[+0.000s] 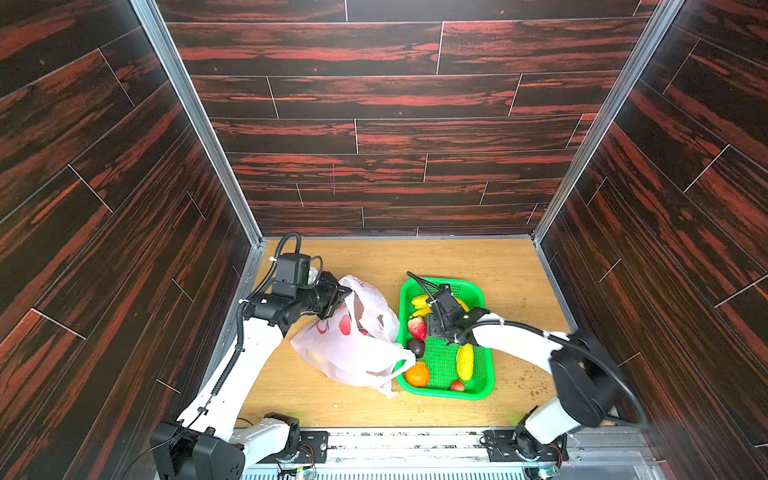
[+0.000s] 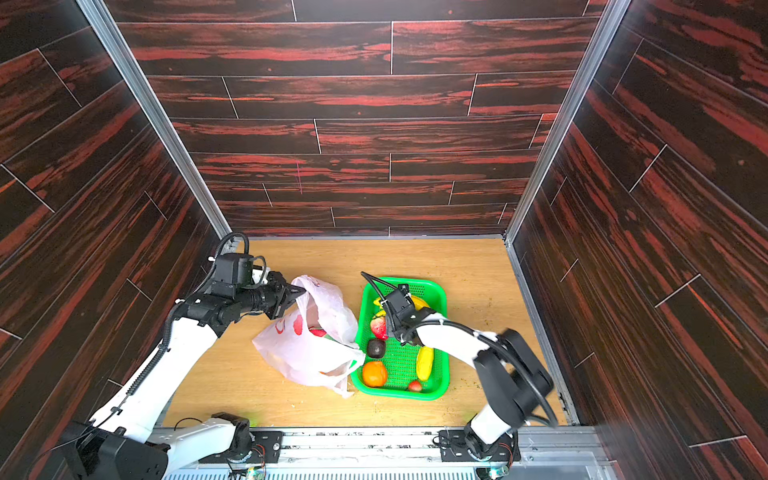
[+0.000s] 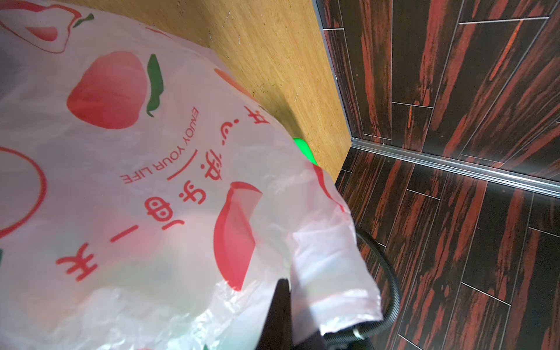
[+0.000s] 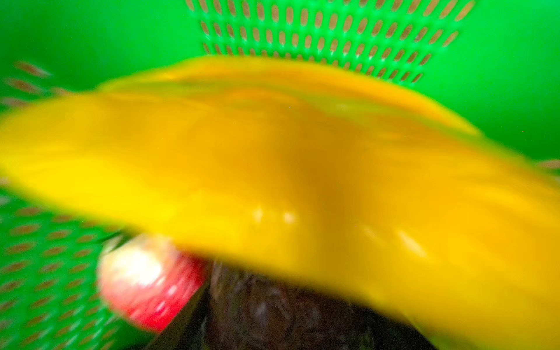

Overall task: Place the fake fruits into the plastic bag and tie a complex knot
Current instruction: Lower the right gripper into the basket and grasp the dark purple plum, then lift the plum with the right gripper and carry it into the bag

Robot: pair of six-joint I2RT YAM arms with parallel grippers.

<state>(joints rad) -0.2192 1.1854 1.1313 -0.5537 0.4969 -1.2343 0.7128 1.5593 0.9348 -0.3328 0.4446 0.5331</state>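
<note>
left gripper (image 1: 340, 300) clamped on far rim of plastic bag (image 1: 353, 353), bag slumped on table (image 1: 291, 395) touching green basket (image 1: 488, 374), right gripper (image 1: 433, 319) low in basket just beside banana bunch (image 4: 272, 181), open or closed cannot tell, strawberry (image 1: 417, 327) and orange (image 1: 417, 374) loose in basket

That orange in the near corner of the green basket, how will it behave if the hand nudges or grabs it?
The orange looks round, so a nudge would probably roll it, though the green basket wall beside it should stop it quickly. Its glossy skin suggests it may slip in a pinch grip. Weight can't be judged.
</note>
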